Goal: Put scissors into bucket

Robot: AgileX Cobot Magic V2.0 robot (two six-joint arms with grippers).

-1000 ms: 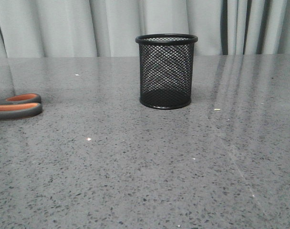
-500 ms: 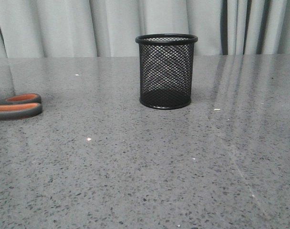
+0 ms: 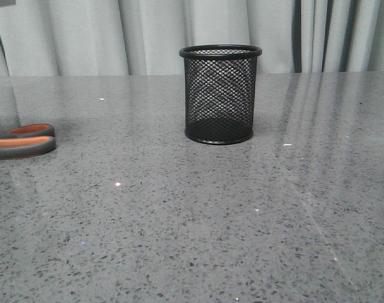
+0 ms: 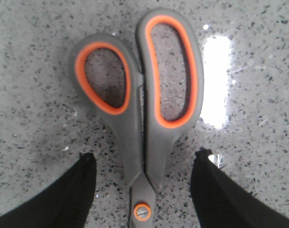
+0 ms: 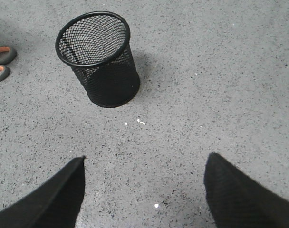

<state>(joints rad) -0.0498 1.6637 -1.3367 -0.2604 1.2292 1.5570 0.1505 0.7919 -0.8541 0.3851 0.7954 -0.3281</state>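
Grey curtains hang behind the speckled grey table (image 3: 192, 240), where the bucket (image 3: 220, 95) stands upright and empty toward the far middle, so by my reading the task has barely begun. At the far left edge the scissors (image 3: 21, 140) lie flat and closed, well apart from the bucket, not yet gripped, lifted or carried. Over them the left claw (image 4: 143, 190) is spread wide, its fingers either side of the handles near the pivot, while the right claw (image 5: 144, 190) hangs released, grasping nothing.
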